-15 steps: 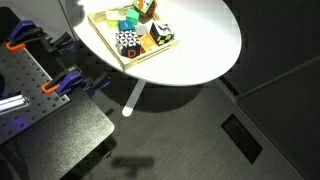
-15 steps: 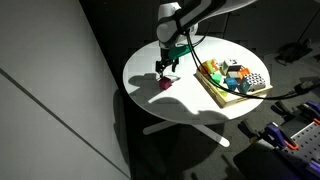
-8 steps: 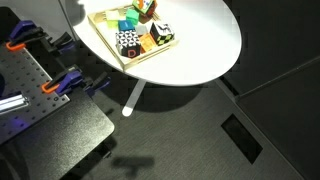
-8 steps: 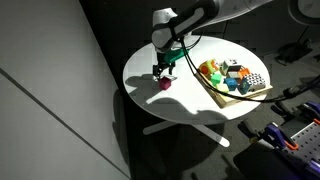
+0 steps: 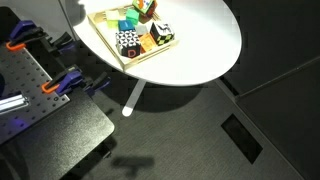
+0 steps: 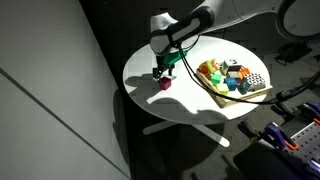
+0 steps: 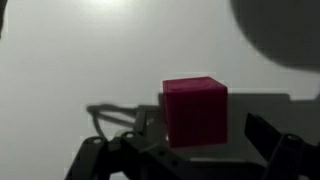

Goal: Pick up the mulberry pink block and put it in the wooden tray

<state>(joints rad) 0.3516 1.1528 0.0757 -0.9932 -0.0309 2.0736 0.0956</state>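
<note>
The mulberry pink block sits on the white round table; it also shows in an exterior view near the table's left side. My gripper hangs just above it, open, with one finger on each side of the block and not touching it. In the same exterior view the gripper is right over the block. The wooden tray lies to the right of the block, filled with several coloured blocks; it also shows in an exterior view.
A black-and-white checkered block and an orange block lie in the tray. The table stands on a white pedestal foot. A metal bench with orange clamps stands beside the table.
My gripper has come down a little toward the pink block and the arm has shifted slightly left. The block and the tray have not moved.
</note>
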